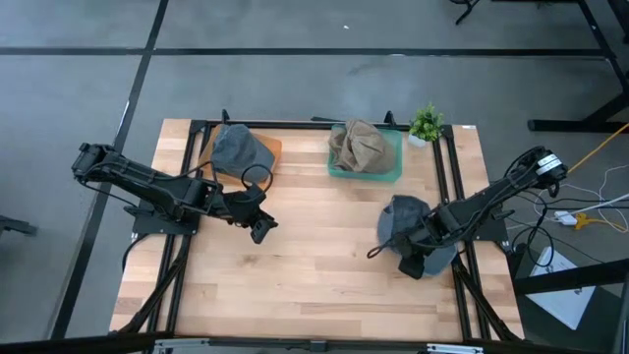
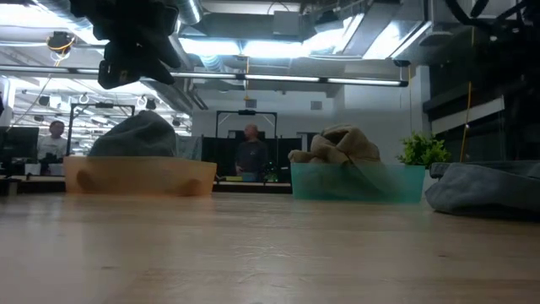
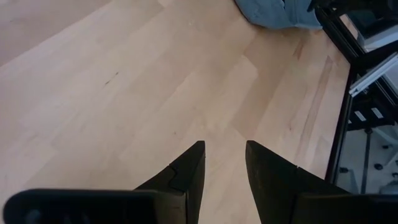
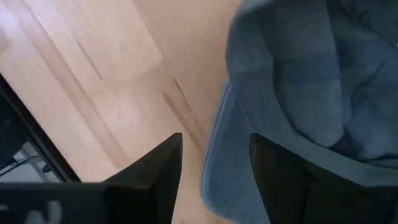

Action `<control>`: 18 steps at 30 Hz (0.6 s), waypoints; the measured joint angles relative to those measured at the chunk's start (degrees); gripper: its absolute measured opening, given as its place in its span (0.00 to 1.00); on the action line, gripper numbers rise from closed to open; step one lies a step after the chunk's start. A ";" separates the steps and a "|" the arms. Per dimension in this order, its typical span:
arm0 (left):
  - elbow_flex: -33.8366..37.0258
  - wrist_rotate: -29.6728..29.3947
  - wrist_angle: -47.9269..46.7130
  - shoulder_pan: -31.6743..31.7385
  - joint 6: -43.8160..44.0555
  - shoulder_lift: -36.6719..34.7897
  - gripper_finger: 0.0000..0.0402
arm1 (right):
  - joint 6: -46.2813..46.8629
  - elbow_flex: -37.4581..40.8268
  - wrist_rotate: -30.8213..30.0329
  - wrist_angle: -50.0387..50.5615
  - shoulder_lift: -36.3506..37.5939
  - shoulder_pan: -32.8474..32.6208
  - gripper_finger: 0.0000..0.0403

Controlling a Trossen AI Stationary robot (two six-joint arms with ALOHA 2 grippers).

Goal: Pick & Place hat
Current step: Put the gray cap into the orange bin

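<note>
Hovering above the bare wood of the counter, the left end effector sits toward the left half, its fingers parted by a narrow gap with nothing between them — the left wrist view shows only wood grain beneath. Just behind that arm, an orange tray at the far left of the counter holds a grey hat. Next to it along the far edge, a teal bin carries a crumpled tan hat, and a small green plant stands beside the bin near the far right corner.

On the right side of the counter lies a blue-grey hat, flat on the wood close to the right edge. The right end effector is down at this hat; in the right wrist view its two fingers stand apart, one over bare wood and the other over the fabric, with the hat's edge in the gap. Whether the fingers actually pinch the cloth — I cannot tell.

From table height, the blue-grey hat shows as a low heap at the right, and two people stand in the room far behind the counter.
</note>
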State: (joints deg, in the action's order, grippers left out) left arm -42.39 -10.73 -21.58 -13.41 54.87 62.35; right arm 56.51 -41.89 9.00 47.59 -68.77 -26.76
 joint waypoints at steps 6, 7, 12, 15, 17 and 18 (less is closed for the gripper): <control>0.00 0.27 0.00 0.02 0.39 0.00 0.28 | 3.20 1.07 -0.47 -2.63 -0.02 -1.04 0.46; 0.00 0.36 0.00 0.02 0.43 0.00 0.28 | 3.45 1.07 -0.57 -2.81 -0.05 -1.23 0.46; 0.00 0.38 -0.02 0.01 0.44 0.00 0.28 | 3.88 1.07 -2.97 -2.66 -1.28 -2.52 0.46; 0.00 0.38 -0.02 0.01 0.46 0.00 0.28 | 3.58 1.07 -2.96 -3.00 -3.20 -2.79 0.46; 0.00 0.38 -0.03 0.00 0.46 0.00 0.28 | 3.47 1.07 -2.94 -3.05 -4.75 -2.94 0.46; 0.00 0.38 -0.02 0.00 0.46 0.00 0.28 | 3.28 1.07 -2.96 -3.07 -5.57 -3.09 0.46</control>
State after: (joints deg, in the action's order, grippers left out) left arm -42.39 -10.35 -21.61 -13.40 55.33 62.35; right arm 59.79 -40.82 6.04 44.51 -74.34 -29.85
